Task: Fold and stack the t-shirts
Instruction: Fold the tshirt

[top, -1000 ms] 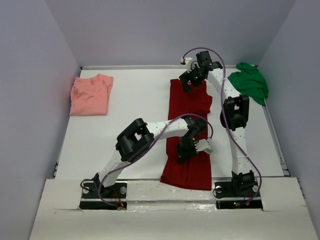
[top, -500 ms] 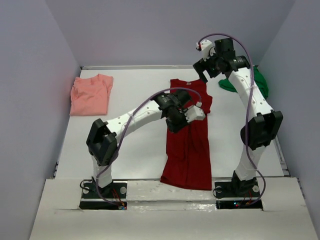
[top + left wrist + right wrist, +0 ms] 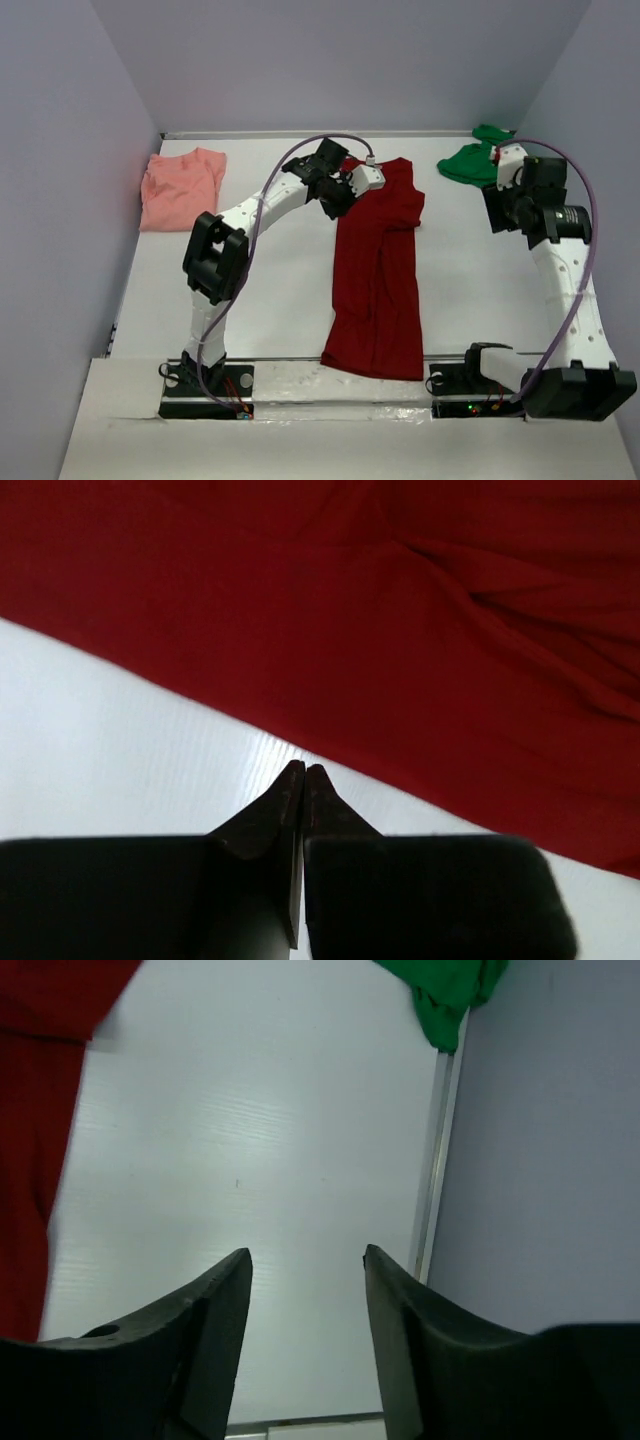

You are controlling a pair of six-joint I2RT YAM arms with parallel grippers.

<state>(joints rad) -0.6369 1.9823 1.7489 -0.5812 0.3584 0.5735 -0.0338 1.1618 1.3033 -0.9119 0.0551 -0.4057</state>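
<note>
dark red t-shirt (image 3: 378, 270): flat in the middle of the table (image 3: 270, 270), a narrow strip running from far side to near edge
salmon-pink t-shirt (image 3: 180, 190): folded, far-left corner
green t-shirt (image 3: 465, 160): bunched, far-right corner
left gripper (image 3: 304, 770): jaws pressed together, nothing between them, over bare table just beside the red shirt's edge
right gripper (image 3: 307, 1260): jaws spread, empty, over bare table at right

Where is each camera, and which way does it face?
Top external: above, behind the arms, looking down on the table; left arm, right arm show.
Left wrist: on left arm, facing the dark red shirt; shut left gripper shows.
Right wrist: on right arm, facing table, green shirt; open right gripper shows.
Wrist views share the dark red shirt.
</note>
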